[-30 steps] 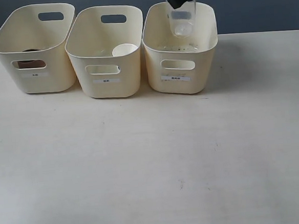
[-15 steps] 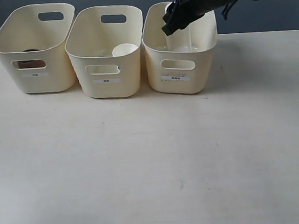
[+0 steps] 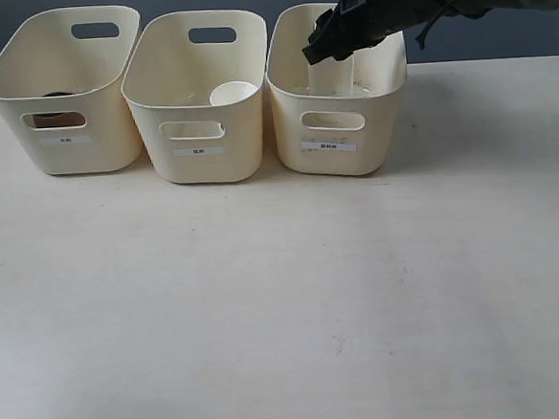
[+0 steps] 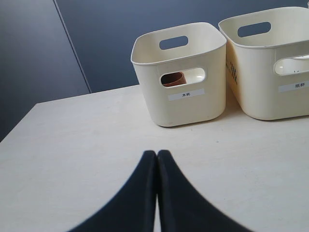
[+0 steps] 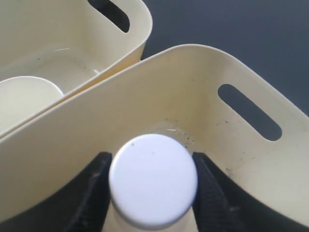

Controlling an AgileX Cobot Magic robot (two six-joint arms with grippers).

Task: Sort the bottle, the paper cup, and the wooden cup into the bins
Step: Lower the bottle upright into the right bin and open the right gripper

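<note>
The bottle (image 3: pixel 333 75) stands upright inside the right-hand bin (image 3: pixel 381 126), toward its back wall, clear body below the rim line and white screw cap on top. Whether its base touches the bin floor cannot be told. The right gripper (image 3: pixel 330 47) reaches in from above and clamps it just under the cap, a black finger (image 5: pixel 95 186) pressed against each side of the neck in the right wrist view.

Next door, the paper cup (image 3: pixel 233 93) sits upright in the middle bin (image 3: pixel 247 135), mouth up. The wooden cup (image 4: pixel 172 78) lies in the left-hand bin (image 3: pixel 111 125), a reddish-brown patch showing through the front handle cut-out.

The three bins stand in a row, sides nearly touching, at the far edge of the pale table (image 3: pixel 268 316). The left gripper (image 4: pixel 157 162) hangs above the table in front of the left-hand bin, fingers pressed together with nothing between them.
</note>
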